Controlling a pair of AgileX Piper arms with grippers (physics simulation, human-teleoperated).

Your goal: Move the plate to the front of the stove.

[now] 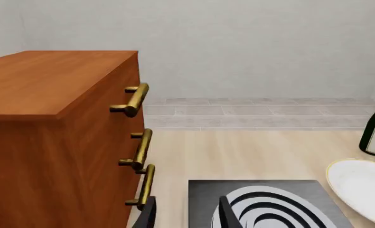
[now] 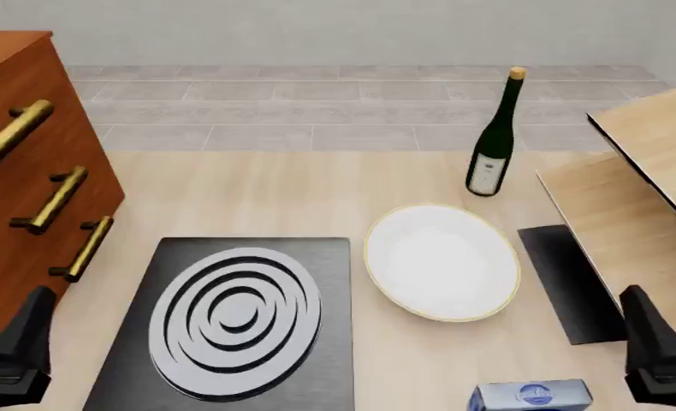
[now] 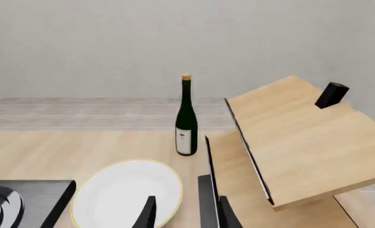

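The round white gold-rimmed plate point(image 2: 442, 261) lies flat on the worktop, just right of the black square stove point(image 2: 238, 321). Judged rigid, smooth, breakable: pinch the rim. Both end effectors point(image 2: 16, 351) point(image 2: 658, 347) are apart, empty.

- One plate point(image 2: 442, 261), white with a thin yellow rim.
- One stove point(image 2: 236, 318), a black slab carrying a single burner of concentric silver rings.
- One dark green bottle point(image 2: 495, 139) with a pale label and a gold cap.
- One wooden cabinet point(image 2: 24, 184) with three brass handles point(image 2: 54, 200).
- One plain dark mat point(image 2: 571, 283).
- One blue-and-white box point(image 2: 531, 396), only partly in the front view.
- Two light wooden boards point(image 3: 301, 137), one stacked above the other.
- One small black cylinder point(image 3: 331, 95) on the upper board.
- Two grippers: left gripper point(image 2: 13, 351), right gripper point(image 2: 659, 347).
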